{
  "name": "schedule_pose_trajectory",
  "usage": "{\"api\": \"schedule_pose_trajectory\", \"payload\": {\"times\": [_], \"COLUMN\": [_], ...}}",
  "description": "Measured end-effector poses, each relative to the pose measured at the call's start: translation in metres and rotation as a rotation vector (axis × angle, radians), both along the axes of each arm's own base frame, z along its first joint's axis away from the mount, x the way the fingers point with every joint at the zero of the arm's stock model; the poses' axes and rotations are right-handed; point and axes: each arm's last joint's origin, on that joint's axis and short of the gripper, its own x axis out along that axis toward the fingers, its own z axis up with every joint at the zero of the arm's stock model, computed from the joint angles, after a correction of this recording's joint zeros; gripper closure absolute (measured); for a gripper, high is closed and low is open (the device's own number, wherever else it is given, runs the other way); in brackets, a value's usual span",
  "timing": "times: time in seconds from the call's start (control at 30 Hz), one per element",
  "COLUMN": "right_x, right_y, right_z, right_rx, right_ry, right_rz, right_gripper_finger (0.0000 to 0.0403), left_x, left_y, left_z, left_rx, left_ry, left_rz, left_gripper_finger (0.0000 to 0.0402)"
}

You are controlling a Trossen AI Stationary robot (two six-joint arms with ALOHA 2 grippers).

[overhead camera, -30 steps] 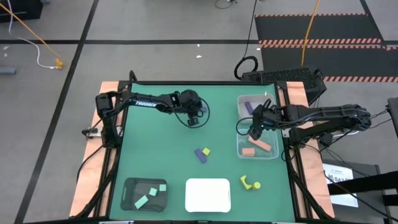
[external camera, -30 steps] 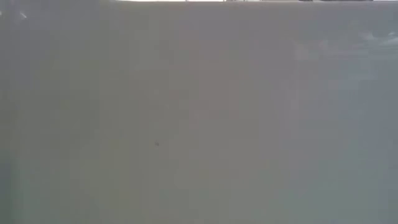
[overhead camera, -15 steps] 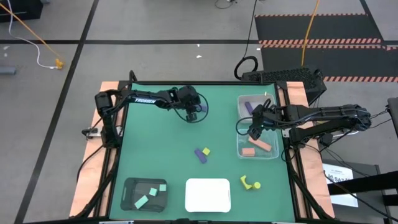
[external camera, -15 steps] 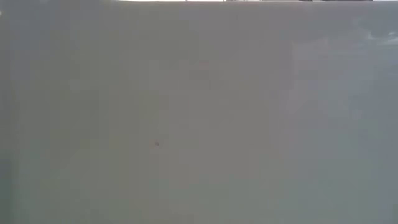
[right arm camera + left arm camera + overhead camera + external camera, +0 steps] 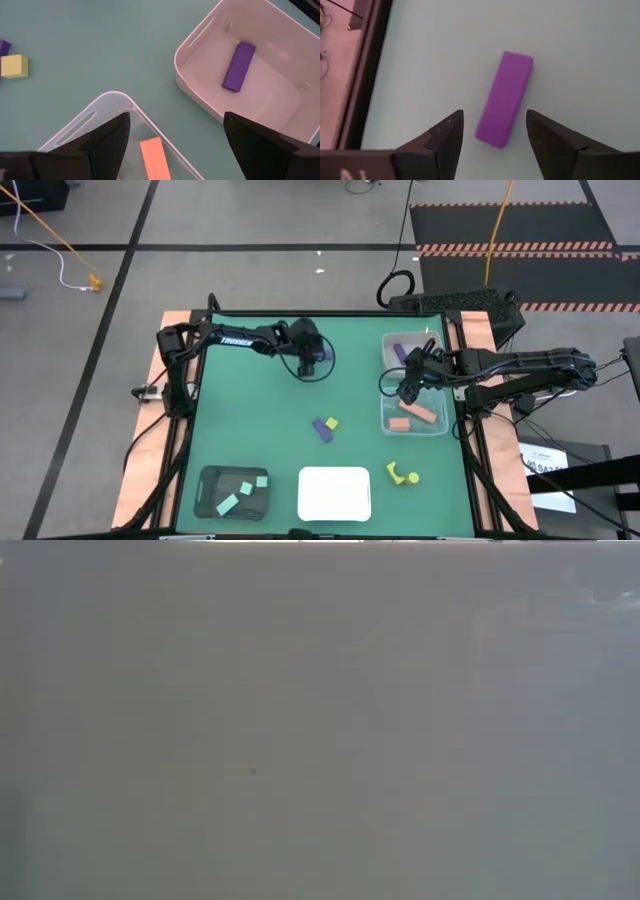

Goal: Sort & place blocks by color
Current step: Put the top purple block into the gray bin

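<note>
Two arms are out over the table. The left gripper (image 5: 316,361) hangs near the far edge, toward eleven o'clock from the table's middle, and its jaws have just spread: a second ago they were pinched closer, and now the left wrist view shows both fingers (image 5: 445,136) standing apart with clear gaps on either side of a purple bar (image 5: 504,99) lying flat on the mat. Nothing is held; the bar sits between the open fingers, touching neither. Whether this is a release or a set-up for a fresh grab cannot be told, but the bar is not yet sorted, since it lies well away from the white bin (image 5: 280,107) where another purple bar (image 5: 238,66) already rests.

Right gripper (image 5: 408,391) hovers wide open and empty over the clear tray (image 5: 437,428) at three o'clock, with a salmon block (image 5: 156,156) below it.

Green blocks (image 5: 238,498) sit in the black tray (image 5: 212,476) at seven o'clock. A purple and yellow pair (image 5: 325,426) waits mid-table, and yellow pieces (image 5: 401,474) lie at five o'clock, beside the white tray (image 5: 334,492). The low view shows nothing.
</note>
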Motion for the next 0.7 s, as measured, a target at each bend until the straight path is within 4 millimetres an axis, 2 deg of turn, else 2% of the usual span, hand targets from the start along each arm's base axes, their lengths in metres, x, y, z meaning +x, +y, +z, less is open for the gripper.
{"api": "schedule_pose_trajectory", "payload": {"times": [0.1,0.27,0.4,0.7], "right_x": [0.001,0.004,0.005,0.007], "right_y": [0.000,0.000,-0.002,-0.002], "right_z": [0.001,0.000,-0.009,-0.034], "right_rx": [0.000,-0.001,0.000,0.057], "right_ry": [-0.016,-0.047,-0.051,-0.082], "right_rz": [0.000,0.000,-0.009,-0.012], "right_gripper_finger": [0.0090,0.0090,0.0090,0.0090], "left_x": [0.002,0.004,0.006,0.007], "left_y": [0.002,0.003,0.003,0.005], "left_z": [0.000,-0.012,-0.025,-0.025], "left_rx": [0.014,-0.001,-0.016,-0.049], "left_ry": [-0.027,-0.007,0.012,-0.016], "left_rz": [-0.001,-0.001,0.001,0.061], "left_gripper_finger": [0.0172,0.0173,0.0181,0.0205]}}
